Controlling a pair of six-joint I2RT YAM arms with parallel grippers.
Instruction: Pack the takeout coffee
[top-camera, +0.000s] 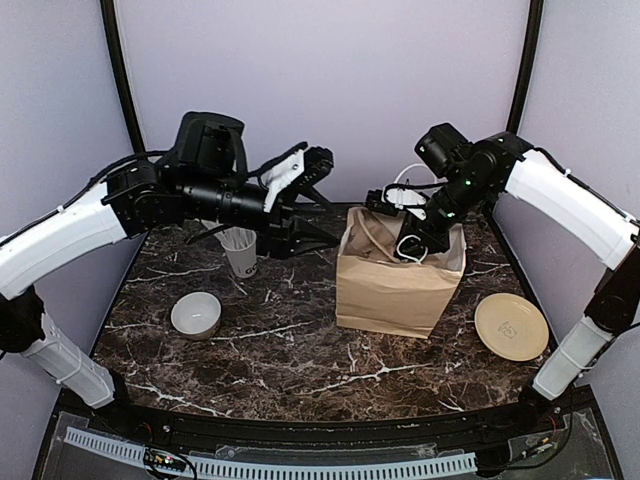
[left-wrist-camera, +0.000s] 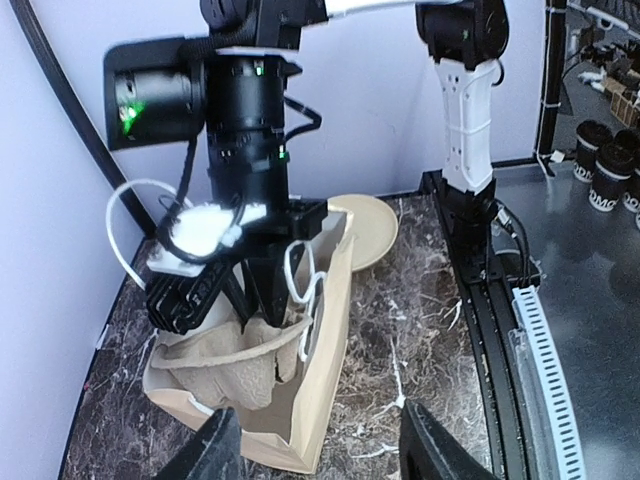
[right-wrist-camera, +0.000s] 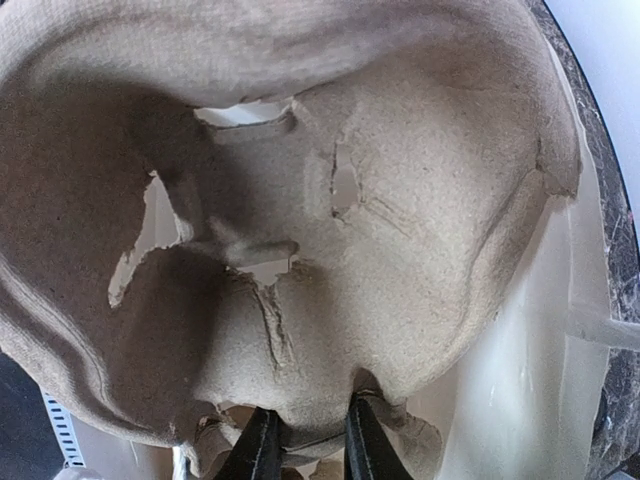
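Right claw (right-wrist-camera: 308, 440) pinched narrow on the edge of the pulp cup carrier (right-wrist-camera: 400, 250), which sits half into the brown bag (top-camera: 390, 290) near centre, toward 2 o'clock. Left claw (left-wrist-camera: 318, 415) spread, empty, at 10 o'clock. Coffee cup nowhere in sight; packed or not, cannot tell

Robotics lab: an enclosed test cell.

Two white-and-black robot arms (top-camera: 70, 235) are mounted at the near edge of a dark marble-patterned tabletop (top-camera: 300, 350), boxed in by plain lilac wall panels (top-camera: 330, 80) and black corner posts (top-camera: 120, 80). A white slotted cable duct (top-camera: 300, 467) runs along that near edge. Beyond it, a grey metal bench (left-wrist-camera: 590, 300) holds stacked black paper cups (left-wrist-camera: 600, 165).
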